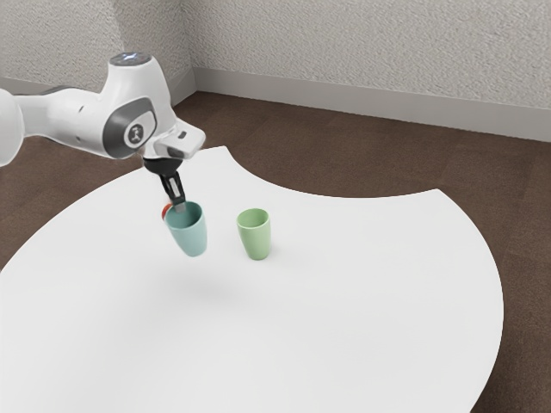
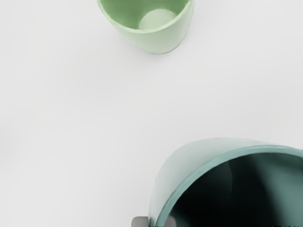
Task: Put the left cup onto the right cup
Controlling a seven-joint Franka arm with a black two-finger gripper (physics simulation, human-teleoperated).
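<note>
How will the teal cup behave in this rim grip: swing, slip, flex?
The teal cup hangs tilted from the tool, pinched at one wall, so it may pivot. Its smooth wall could probably slip. The thick rim suggests it's rigid, unlikely to flex.

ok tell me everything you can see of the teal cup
The teal cup is a plain tumbler with no handle, smooth like plastic, pale teal outside, darker inside, and empty. It hangs tilted above the white table, with its shadow under it. The gripper is shut on its rim at the arm's side. It is apart from the green cup, on the exterior view's left of it.
</note>
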